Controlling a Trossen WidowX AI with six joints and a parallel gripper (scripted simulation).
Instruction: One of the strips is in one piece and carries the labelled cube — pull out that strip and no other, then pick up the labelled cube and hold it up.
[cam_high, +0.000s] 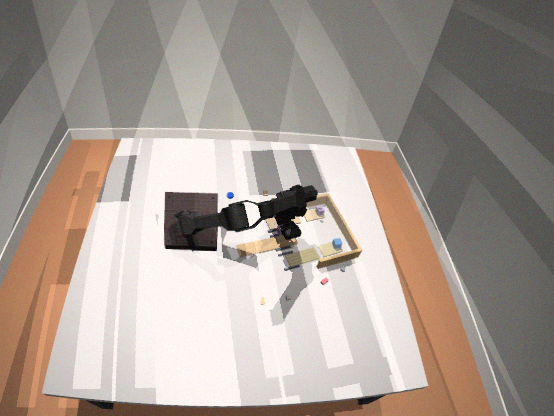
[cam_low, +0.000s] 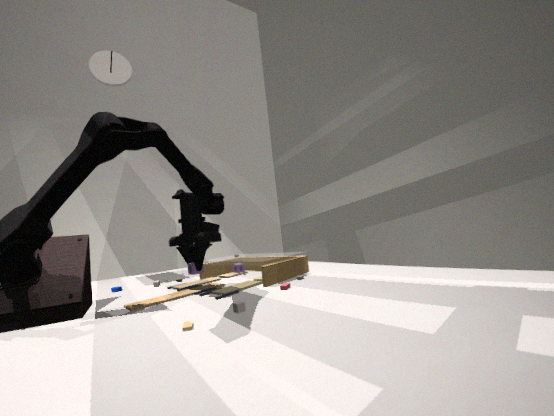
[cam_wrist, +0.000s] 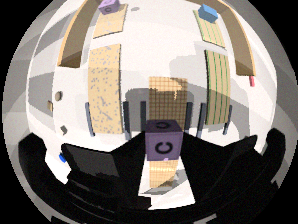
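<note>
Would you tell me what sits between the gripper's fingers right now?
The purple cube marked C, clamped in the gripper above the tan strip; the wrist view shows it.

Grey walls (cam_low: 400, 125) enclose the scene on all sides, crossed by broad, pale, overlapping bands of light and shade. A round white wall clock (cam_low: 110, 67) hangs high on the left wall in the exterior view. The white table top (cam_high: 200, 325) is streaked with grey shadow bands. Orange-brown wooden floor (cam_high: 35, 240) shows to either side of it.
</note>
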